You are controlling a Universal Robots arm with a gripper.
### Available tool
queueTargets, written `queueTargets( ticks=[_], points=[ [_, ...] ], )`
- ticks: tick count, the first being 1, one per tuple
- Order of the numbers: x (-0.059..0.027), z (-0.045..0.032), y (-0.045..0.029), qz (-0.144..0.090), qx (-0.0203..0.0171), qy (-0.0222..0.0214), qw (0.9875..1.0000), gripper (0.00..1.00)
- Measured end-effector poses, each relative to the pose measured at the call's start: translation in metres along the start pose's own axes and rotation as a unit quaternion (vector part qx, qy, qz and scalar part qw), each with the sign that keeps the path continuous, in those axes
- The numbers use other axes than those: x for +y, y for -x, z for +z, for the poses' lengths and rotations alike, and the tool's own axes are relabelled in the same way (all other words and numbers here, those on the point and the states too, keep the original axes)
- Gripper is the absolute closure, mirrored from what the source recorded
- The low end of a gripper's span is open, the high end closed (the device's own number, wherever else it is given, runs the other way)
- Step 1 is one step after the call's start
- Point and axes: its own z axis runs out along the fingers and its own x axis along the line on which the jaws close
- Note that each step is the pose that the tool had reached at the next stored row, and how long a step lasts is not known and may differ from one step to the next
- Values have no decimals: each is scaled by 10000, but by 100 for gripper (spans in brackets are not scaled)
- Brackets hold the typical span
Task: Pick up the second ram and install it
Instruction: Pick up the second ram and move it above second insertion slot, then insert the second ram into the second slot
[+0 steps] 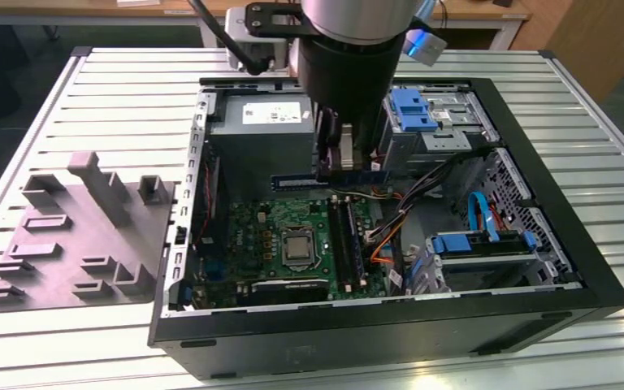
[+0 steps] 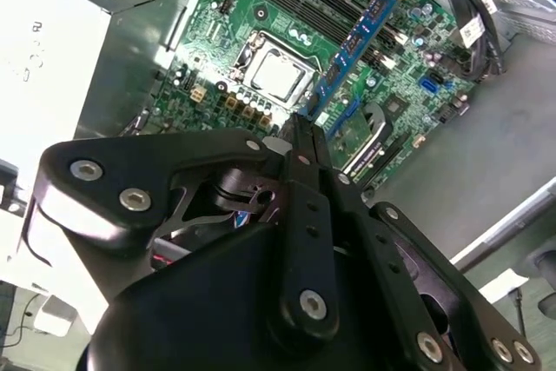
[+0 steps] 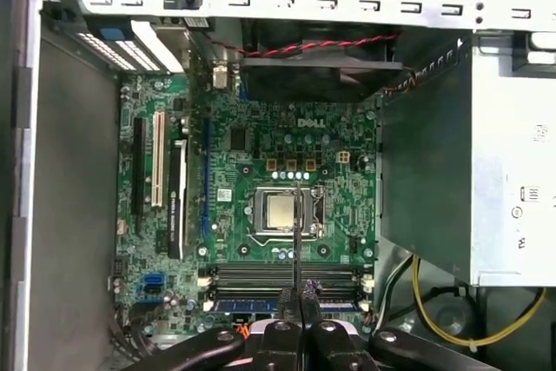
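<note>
Pincer (image 3: 301, 301) closed on the ram (image 2: 358, 41), inside the open case (image 1: 399, 329) on the tabletop (image 1: 106, 97). The 2 fingers pinch the ram's flat faces. The stick juts out past the fingertips, hanging above the motherboard (image 3: 261, 171) without touching it. In the first wrist view it appears edge-on, as a thin line running out from the pincer over the CPU socket (image 3: 282, 213). The slots (image 3: 287, 277) lie just below the pincer, and the ram appears to sit crosswise to them.

Handling (judged): light, stiff and thin, but fragile. It is best held by the flat faces near the upper edge, away from the contact edge, since side load could bend or crack it.

Edges and room: the power supply (image 1: 263, 122) stands close on 1 side of the pincer. The cables (image 1: 399, 215) and the blue drive cage (image 1: 415, 110) crowd the other side. Open room lies above the board around the socket. The case walls bound all sideways travel. The grey tray (image 1: 74, 236) sits outside the case, well apart from the pincer.
</note>
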Motion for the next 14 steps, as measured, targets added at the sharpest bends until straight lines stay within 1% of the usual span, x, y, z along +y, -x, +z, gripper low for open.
queueTargets(
  ticks=[7, 14],
  points=[
    [1, 116, -3, 1, 1, 1, 10000, 88],
    [0, 133, -4, 1, 1, 1, 10000, 88]
  ],
)
